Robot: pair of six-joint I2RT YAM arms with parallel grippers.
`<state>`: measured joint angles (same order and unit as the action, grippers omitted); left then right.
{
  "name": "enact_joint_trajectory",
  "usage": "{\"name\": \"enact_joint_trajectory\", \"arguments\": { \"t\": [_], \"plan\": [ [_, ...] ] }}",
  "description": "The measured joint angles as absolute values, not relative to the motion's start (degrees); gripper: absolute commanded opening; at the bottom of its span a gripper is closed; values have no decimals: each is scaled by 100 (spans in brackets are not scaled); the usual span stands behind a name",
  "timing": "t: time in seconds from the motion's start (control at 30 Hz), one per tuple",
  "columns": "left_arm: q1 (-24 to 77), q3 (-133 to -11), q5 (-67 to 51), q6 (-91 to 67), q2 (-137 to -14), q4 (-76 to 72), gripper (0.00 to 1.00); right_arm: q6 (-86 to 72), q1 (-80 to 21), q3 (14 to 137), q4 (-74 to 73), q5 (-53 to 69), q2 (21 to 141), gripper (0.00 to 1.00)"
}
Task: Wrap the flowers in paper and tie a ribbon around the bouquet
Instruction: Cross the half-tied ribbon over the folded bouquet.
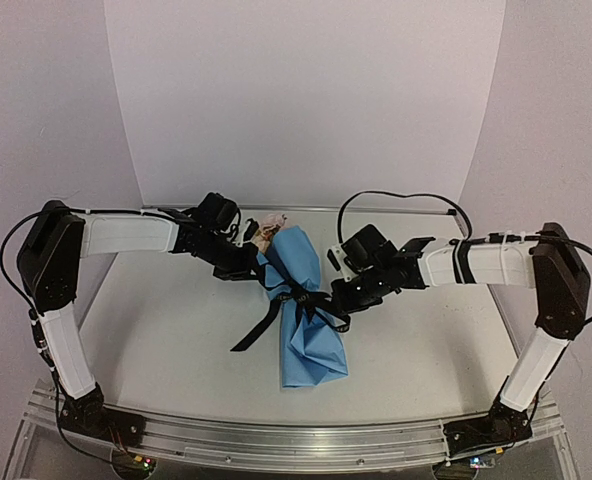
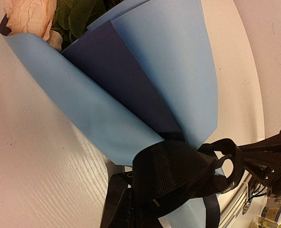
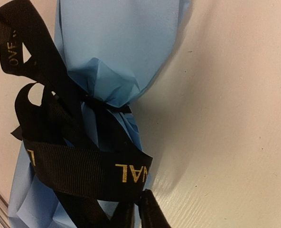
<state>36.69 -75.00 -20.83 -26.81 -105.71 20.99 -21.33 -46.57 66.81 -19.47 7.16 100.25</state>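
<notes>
The bouquet lies in the middle of the table, a light blue paper cone with its navy inner face showing. Pale flowers poke out at the far end; a peach rose and green leaves show in the left wrist view. A black ribbon with gold lettering is wound round the pinched waist, and one tail trails to the near left. My left gripper is shut on the ribbon at the bouquet's left side. My right gripper is shut on a ribbon loop at the right side.
White table top spreads on both sides of the bouquet. White backdrop panels stand behind. An aluminium rail runs along the near edge by the arm bases. A black cable arches over the right arm.
</notes>
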Motion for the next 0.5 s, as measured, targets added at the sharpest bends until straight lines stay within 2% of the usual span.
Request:
{"name": "enact_joint_trajectory", "arguments": {
  "t": [0.27, 0.5],
  "plan": [
    [3668, -7500, -2082, -2681, -10571, 2102, 0, -2211, -4657, 6662, -2025, 498, 10015, 0],
    [3616, -7500, -2078, -2688, -10571, 2099, 0, -2346, -4657, 6514, -2360, 30, 9476, 0]
  ]
}}
